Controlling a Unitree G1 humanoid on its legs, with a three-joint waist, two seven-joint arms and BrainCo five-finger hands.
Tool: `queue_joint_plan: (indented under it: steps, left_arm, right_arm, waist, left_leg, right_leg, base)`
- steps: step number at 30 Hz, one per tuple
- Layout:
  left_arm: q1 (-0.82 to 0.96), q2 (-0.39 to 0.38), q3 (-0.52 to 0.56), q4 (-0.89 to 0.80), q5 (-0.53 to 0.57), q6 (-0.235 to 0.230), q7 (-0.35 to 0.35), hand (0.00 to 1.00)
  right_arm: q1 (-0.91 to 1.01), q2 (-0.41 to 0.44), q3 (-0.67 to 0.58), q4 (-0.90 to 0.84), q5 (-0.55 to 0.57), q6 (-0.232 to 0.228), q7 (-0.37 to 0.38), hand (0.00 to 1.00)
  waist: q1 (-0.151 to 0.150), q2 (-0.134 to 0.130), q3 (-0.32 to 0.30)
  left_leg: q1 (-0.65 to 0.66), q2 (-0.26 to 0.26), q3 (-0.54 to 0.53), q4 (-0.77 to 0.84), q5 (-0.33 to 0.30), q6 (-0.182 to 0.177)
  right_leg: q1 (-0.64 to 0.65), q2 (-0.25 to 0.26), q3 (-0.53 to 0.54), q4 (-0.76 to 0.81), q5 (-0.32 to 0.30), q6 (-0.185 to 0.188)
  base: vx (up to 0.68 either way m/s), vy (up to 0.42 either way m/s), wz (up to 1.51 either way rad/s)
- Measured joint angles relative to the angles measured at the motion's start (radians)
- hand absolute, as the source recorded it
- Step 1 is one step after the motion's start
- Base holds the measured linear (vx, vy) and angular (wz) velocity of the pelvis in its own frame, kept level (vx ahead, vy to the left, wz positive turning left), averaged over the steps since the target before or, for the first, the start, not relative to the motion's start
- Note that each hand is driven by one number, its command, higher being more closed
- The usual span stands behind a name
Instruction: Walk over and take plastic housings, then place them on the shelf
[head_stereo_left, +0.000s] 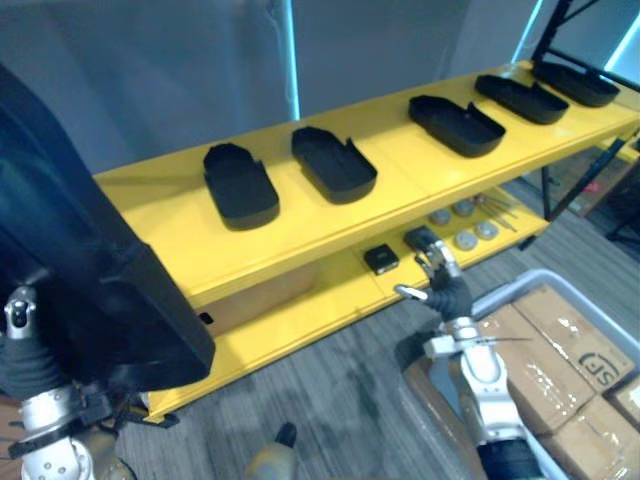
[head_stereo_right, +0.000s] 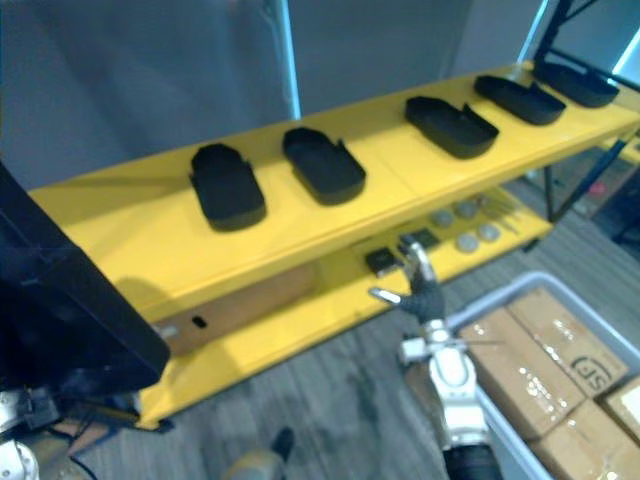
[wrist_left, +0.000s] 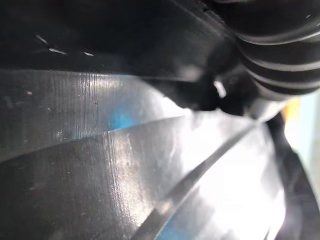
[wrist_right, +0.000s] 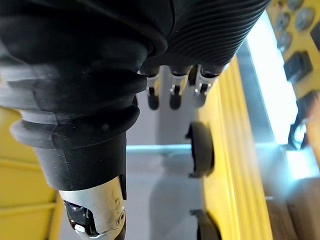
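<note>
A large black plastic housing (head_stereo_left: 80, 250) sits against the robot's left hand (wrist_left: 280, 50), its glossy wall right at the wrist; that hand grips it. The right hand (head_stereo_left: 440, 275) is held out empty, fingers (wrist_right: 174, 95) loose and straight, before the lower board of the yellow shelf (head_stereo_left: 400, 165). Small black blocks (head_stereo_left: 381, 259) and silver discs (head_stereo_left: 465, 240) lie just past it. Above and beyond it, five more housings (head_stereo_left: 333, 163) line the top board. Cardboard boxes (head_stereo_left: 560, 340) in a grey crate (head_stereo_left: 520, 284) sit beside its arm.
</note>
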Motion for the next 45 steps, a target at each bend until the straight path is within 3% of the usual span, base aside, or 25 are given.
queue_joint_plan:
  steps: [3, 6, 7, 8, 9, 10, 11, 13, 14, 15, 16, 17, 19, 21, 23, 26, 31, 33, 34, 35, 37, 38, 39, 40, 45]
  left_arm:
    - [0.001, -0.001, 0.001, 0.025, 0.000, -0.004, 0.003, 1.00]
    - [0.003, -0.005, 0.016, 0.029, 0.000, -0.015, -0.013, 1.00]
    - [-0.011, -0.001, 0.025, 0.029, -0.001, -0.027, -0.029, 1.00]
    - [-0.032, 0.010, 0.024, 0.025, -0.001, -0.033, -0.037, 1.00]
    - [-0.036, 0.018, 0.021, 0.024, 0.000, -0.034, -0.037, 1.00]
    - [-0.043, 0.025, 0.018, 0.029, 0.000, -0.036, -0.035, 1.00]
    - [-0.046, 0.048, 0.012, 0.029, 0.000, -0.035, -0.026, 1.00]
    - [-0.075, 0.101, 0.001, 0.028, 0.009, -0.035, 0.012, 1.00]
    - [-0.092, 0.116, -0.002, 0.030, 0.016, -0.033, 0.025, 1.00]
    - [-0.140, 0.124, -0.017, 0.042, 0.023, -0.029, 0.051, 1.00]
    - [-0.182, 0.130, -0.031, 0.060, 0.022, -0.027, 0.062, 1.00]
    - [-0.246, 0.133, -0.058, 0.091, 0.023, -0.012, 0.081, 1.00]
    - [-0.300, 0.132, -0.096, 0.131, 0.022, 0.013, 0.110, 1.00]
    - [-0.301, 0.123, -0.114, 0.139, 0.029, 0.036, 0.130, 1.00]
    - [-0.235, 0.065, -0.130, 0.136, 0.027, 0.041, 0.139, 1.00]
    - [-0.189, 0.030, -0.153, 0.132, 0.030, 0.050, 0.140, 1.00]
    - [-0.138, 0.002, -0.156, 0.125, 0.029, 0.048, 0.141, 1.00]
    - [-0.150, -0.017, -0.187, 0.131, 0.030, 0.048, 0.140, 1.00]
    - [-0.161, -0.016, -0.208, 0.145, 0.030, 0.048, 0.132, 1.00]
    - [-0.164, -0.015, -0.227, 0.155, 0.029, 0.047, 0.120, 1.00]
    - [-0.185, -0.014, -0.272, 0.186, 0.031, 0.047, 0.105, 1.00]
    - [-0.184, -0.014, -0.281, 0.188, 0.031, 0.046, 0.102, 1.00]
    - [-0.183, -0.008, -0.281, 0.188, 0.028, 0.038, 0.099, 1.00]
    - [-0.184, -0.005, -0.275, 0.189, 0.027, 0.037, 0.097, 1.00]
    - [-0.149, -0.007, -0.275, 0.198, 0.021, 0.040, 0.070, 1.00]
  right_arm:
    - [0.001, 0.010, 0.010, -0.009, 0.000, -0.018, -0.003, 0.00]
    - [0.002, 0.031, 0.017, -0.024, 0.001, -0.018, -0.018, 0.00]
    - [0.003, 0.040, 0.016, -0.032, 0.001, -0.022, -0.029, 0.00]
    - [0.007, 0.054, 0.010, -0.032, -0.001, -0.037, -0.031, 0.00]
    - [0.013, 0.058, 0.008, -0.033, -0.002, -0.045, -0.031, 0.00]
    - [0.025, 0.048, 0.006, -0.046, -0.009, -0.058, -0.031, 0.00]
    - [0.040, 0.051, 0.012, -0.047, -0.010, -0.065, -0.029, 0.00]
    - [0.029, 0.053, 0.015, -0.044, -0.010, -0.068, -0.022, 0.00]
    - [0.021, 0.054, 0.015, -0.044, -0.010, -0.068, -0.019, 0.00]
    - [0.003, 0.048, 0.014, -0.044, -0.013, -0.075, -0.015, 0.00]
    - [-0.008, 0.041, 0.010, -0.048, -0.021, -0.085, -0.014, 0.00]
    - [-0.016, 0.027, 0.001, -0.066, -0.020, -0.094, -0.013, 0.00]
    - [-0.025, 0.001, -0.001, -0.089, -0.018, -0.106, -0.003, 0.00]
    - [-0.029, -0.022, -0.006, -0.118, -0.017, -0.108, 0.013, 0.00]
    - [-0.058, -0.063, -0.011, -0.118, 0.002, -0.107, 0.037, 0.00]
    - [-0.112, -0.083, -0.013, -0.117, 0.004, -0.107, 0.058, 0.00]
    - [-0.201, -0.071, 0.037, -0.118, 0.040, -0.107, 0.089, 0.00]
    - [-0.195, -0.047, 0.041, -0.117, 0.039, -0.101, 0.089, 0.00]
    - [-0.188, -0.030, 0.041, -0.117, 0.037, -0.094, 0.087, 0.00]
    - [-0.176, -0.023, 0.041, -0.120, 0.031, -0.093, 0.087, 0.00]
    - [-0.138, -0.047, 0.030, -0.133, 0.025, -0.096, 0.089, 0.00]
    - [-0.131, -0.058, 0.024, -0.128, 0.023, -0.097, 0.097, 0.00]
    - [-0.133, -0.063, 0.021, -0.117, 0.023, -0.108, 0.112, 0.00]
    - [-0.134, -0.061, 0.023, -0.110, 0.024, -0.117, 0.118, 0.00]
    - [-0.144, -0.043, 0.020, -0.094, 0.087, -0.150, 0.126, 0.00]
  waist:
    - [-0.001, 0.008, 0.005]
    - [0.000, -0.002, 0.011]
    - [0.000, -0.018, 0.019]
    - [0.000, -0.049, 0.028]
    - [0.002, -0.057, 0.025]
    - [-0.006, -0.045, 0.024]
    - [-0.008, -0.049, 0.014]
    - [-0.022, -0.045, 0.016]
    - [-0.030, -0.048, 0.015]
    - [-0.043, -0.044, 0.016]
    - [-0.061, -0.041, 0.016]
    - [-0.078, -0.042, 0.016]
    - [-0.098, -0.043, 0.014]
    - [-0.114, -0.062, 0.005]
    - [-0.103, -0.001, -0.025]
    - [-0.078, 0.040, -0.036]
    - [-0.060, 0.040, -0.037]
    - [-0.082, 0.042, -0.037]
    - [-0.095, 0.035, -0.036]
    - [-0.110, 0.031, -0.040]
    - [-0.144, 0.049, -0.050]
    - [-0.142, 0.058, -0.052]
    - [-0.135, 0.068, -0.051]
    - [-0.135, 0.061, -0.054]
    - [-0.141, 0.051, -0.060]
  left_leg:
    - [0.001, -0.005, -0.004, -0.021, 0.010, -0.016]
    - [0.000, -0.008, -0.005, -0.022, 0.013, -0.016]
    - [-0.003, -0.020, -0.003, -0.012, 0.008, -0.010]
    - [-0.006, -0.041, 0.032, 0.031, -0.016, 0.019]
    - [-0.014, -0.052, 0.064, 0.066, -0.040, 0.045]
    - [-0.022, -0.048, 0.069, 0.114, -0.076, 0.031]
    - [-0.014, -0.049, 0.068, 0.122, -0.091, 0.044]
    - [0.003, -0.030, 0.041, 0.112, -0.101, 0.065]
    - [0.004, -0.024, 0.029, 0.109, -0.102, 0.067]
    - [0.019, -0.002, 0.013, 0.094, -0.102, 0.068]
    - [0.025, 0.008, -0.012, 0.084, -0.102, 0.067]
    - [0.025, 0.011, -0.039, 0.079, -0.102, 0.066]
    - [0.023, 0.005, -0.080, 0.068, -0.098, 0.056]
    - [0.014, -0.031, -0.119, 0.069, -0.101, 0.031]
    - [-0.003, -0.008, -0.137, 0.078, -0.107, 0.012]
    - [-0.013, 0.020, -0.116, 0.083, -0.091, -0.014]
    - [0.012, 0.043, -0.012, 0.084, -0.083, -0.009]
    - [-0.002, 0.044, 0.151, 0.069, -0.064, 0.046]
    - [0.001, 0.062, 0.280, 0.059, -0.077, 0.146]
    - [0.002, 0.089, 0.413, 0.063, -0.087, 0.202]
    - [0.005, 0.123, 0.550, 0.071, -0.085, 0.220]
    - [0.006, 0.122, 0.556, 0.070, -0.056, 0.250]
    - [0.005, 0.118, 0.542, 0.072, -0.021, 0.201]
    - [0.004, 0.106, 0.534, 0.070, -0.011, 0.175]
    - [0.030, 0.057, 0.519, -0.057, 0.073, 0.082]
  right_leg:
    - [0.014, -0.003, -0.008, -0.011, -0.034, 0.056]
    - [0.017, -0.014, -0.017, 0.012, -0.066, 0.056]
    - [0.020, -0.035, -0.028, 0.038, -0.088, 0.045]
    - [0.033, -0.063, -0.037, 0.056, -0.107, 0.017]
    - [0.037, -0.071, -0.037, 0.085, -0.106, -0.004]
    - [-0.006, -0.102, 0.022, 0.229, -0.086, -0.078]
    - [-0.093, -0.131, 0.144, 0.379, -0.024, -0.125]
    - [-0.201, -0.133, 0.263, 0.539, 0.031, -0.133]
    - [-0.229, -0.115, 0.290, 0.558, -0.024, -0.121]
    - [-0.257, -0.044, 0.337, 0.507, -0.105, -0.107]
    - [-0.254, 0.019, 0.372, 0.405, -0.131, -0.099]
    - [-0.253, 0.088, 0.444, 0.261, -0.136, -0.089]
    - [-0.258, 0.149, 0.534, 0.104, -0.109, -0.057]
    - [-0.248, 0.150, 0.547, 0.049, -0.018, -0.041]
    - [-0.231, 0.178, 0.504, 0.022, -0.012, -0.029]
    - [-0.194, 0.209, 0.455, 0.000, -0.012, -0.036]
    - [-0.116, 0.223, 0.404, -0.029, -0.032, -0.068]
    - [-0.074, 0.213, 0.317, -0.046, -0.036, -0.074]
    - [-0.053, 0.200, 0.258, -0.044, -0.036, -0.074]
    - [-0.037, 0.190, 0.211, -0.044, -0.036, -0.074]
    - [-0.011, 0.170, 0.124, -0.014, -0.041, -0.072]
    - [-0.028, 0.151, 0.113, 0.046, -0.062, -0.067]
    - [-0.052, 0.128, 0.123, 0.104, -0.118, -0.077]
    - [-0.053, 0.123, 0.141, 0.105, -0.134, -0.079]
    - [-0.066, 0.095, 0.152, 0.125, -0.167, -0.036]
  base:
    - [-0.06, -0.034, 0.12]
    - [-0.06, -0.008, 0.17]
    - [-0.02, 0.067, 0.33]
    - [-0.01, 0.065, 0.31]
    - [0.04, 0.111, 0.29]
    - [0.02, 0.133, 0.17]
    - [0.02, 0.133, 0.15]
    - [0.09, 0.067, 0.15]
    - [0.15, 0.040, 0.26]
    - [0.12, 0.016, 0.38]
    - [0.13, 0.000, 0.64]
    - [0.08, -0.011, 0.69]
    - [0.10, -0.112, 0.81]
    - [0.17, -0.215, 0.82]
    - [0.20, -0.159, 0.56]
    - [0.16, -0.134, 0.55]
    - [0.09, -0.081, 0.39]
    - [0.04, -0.039, 1.04]
    - [0.02, -0.030, 1.30]
    - [0.03, -0.030, 1.52]
    - [0.05, 0.022, 1.62]
    - [0.00, 0.109, 1.05]
    - [-0.03, 0.103, 0.48]
    - [-0.03, 0.083, 0.47]
    - [-0.03, 0.009, 0.20]
